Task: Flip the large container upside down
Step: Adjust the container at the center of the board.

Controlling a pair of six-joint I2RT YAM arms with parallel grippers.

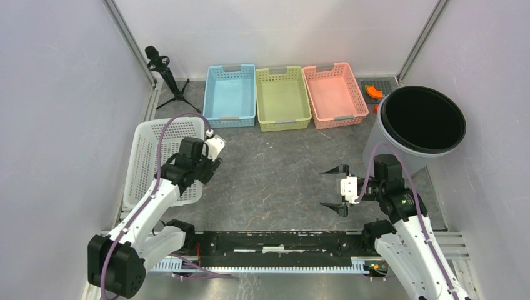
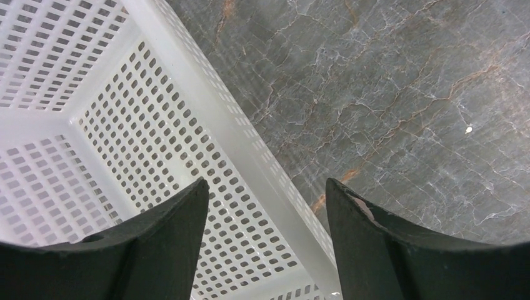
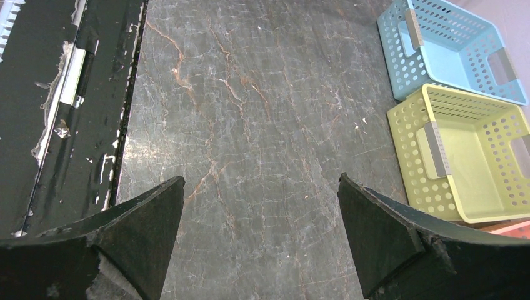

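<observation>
White perforated plastic at far left: the large container sits mouth-up on the marbled table. The left gripper straddles its right-hand rim, jaws apart, not yet clamped. At the back stand the blue basket, green basket and pink basket. The right gripper gapes wide over bare table, with a grey bin beside it.

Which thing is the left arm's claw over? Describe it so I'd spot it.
Look along the grey table's left edge. There sits a large white slotted basket, open side up, the left gripper straddling its right rim. The three coloured baskets at the back are smaller.
</observation>
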